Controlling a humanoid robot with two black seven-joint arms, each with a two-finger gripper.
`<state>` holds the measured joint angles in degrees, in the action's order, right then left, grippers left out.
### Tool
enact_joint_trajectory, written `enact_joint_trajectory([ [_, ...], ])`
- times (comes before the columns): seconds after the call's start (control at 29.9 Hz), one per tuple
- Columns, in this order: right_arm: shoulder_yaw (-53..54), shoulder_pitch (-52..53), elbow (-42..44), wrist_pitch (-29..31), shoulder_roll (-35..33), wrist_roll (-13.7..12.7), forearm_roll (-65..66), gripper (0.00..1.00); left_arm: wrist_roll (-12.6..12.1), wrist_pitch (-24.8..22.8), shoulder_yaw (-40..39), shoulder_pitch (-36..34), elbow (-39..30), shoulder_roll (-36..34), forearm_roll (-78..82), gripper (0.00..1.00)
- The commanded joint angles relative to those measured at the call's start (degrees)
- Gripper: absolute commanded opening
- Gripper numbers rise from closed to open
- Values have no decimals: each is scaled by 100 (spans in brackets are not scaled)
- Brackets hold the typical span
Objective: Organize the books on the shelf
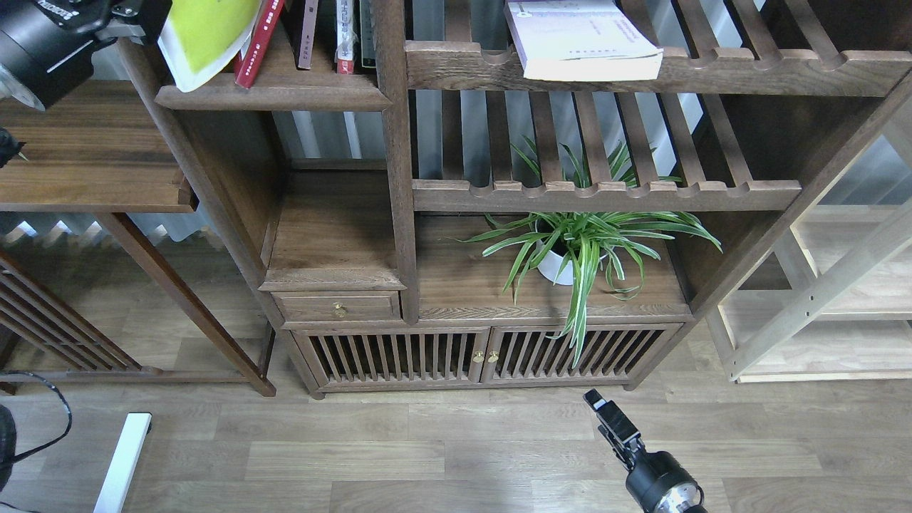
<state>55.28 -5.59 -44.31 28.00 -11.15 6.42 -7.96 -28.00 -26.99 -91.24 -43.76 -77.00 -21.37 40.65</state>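
Note:
The yellow-green book [206,35] stands tilted on the shelf [278,96], its lower corner on the board at the left end, its right side against the leaning red book [256,43]. My left gripper [142,13] at the top left corner is shut on that book's left edge, beside the bookcase post. The pale lavender book [584,39] lies flat on the slatted upper shelf to the right. My right gripper [605,413] hangs low over the floor in front of the cabinet, dark and narrow; its fingers cannot be told apart.
Slim volumes [342,32] stand right of the red book. A potted spider plant [570,256] sits on the lower board. A dark side table [85,157] is at the left, a pale wood rack [819,299] at the right, a white bar [125,456] on the floor.

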Motion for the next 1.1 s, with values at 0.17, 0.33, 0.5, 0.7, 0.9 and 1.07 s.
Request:
enact_joint_trajectory([
  [0.17, 0, 5, 2, 0, -98, -1, -66, 99, 0, -87, -105, 236, -43, -455, -92, 0],
  [0.33, -9, 5, 2, 0, -89, -1, -66, 99, 0, -101, -122, 474, -122, -579, -277, 0],
  [0.5, -9, 5, 2, 0, -98, -1, -66, 99, 0, -101, -131, 632, -307, -579, -277, 0],
  [0.7, 0, -74, 2, 0, -107, -1, -66, 99, 39, -78, 0, 624, -184, -570, -224, 0],
  [0.9, 0, -170, -7, 0, -133, -1, -66, 99, 743, -25, 211, 395, 158, -535, 48, 0],
  [1.07, 0, -241, -7, 0, -151, -1, -66, 99, 989, 229, 545, 342, 203, -491, 57, 0],
])
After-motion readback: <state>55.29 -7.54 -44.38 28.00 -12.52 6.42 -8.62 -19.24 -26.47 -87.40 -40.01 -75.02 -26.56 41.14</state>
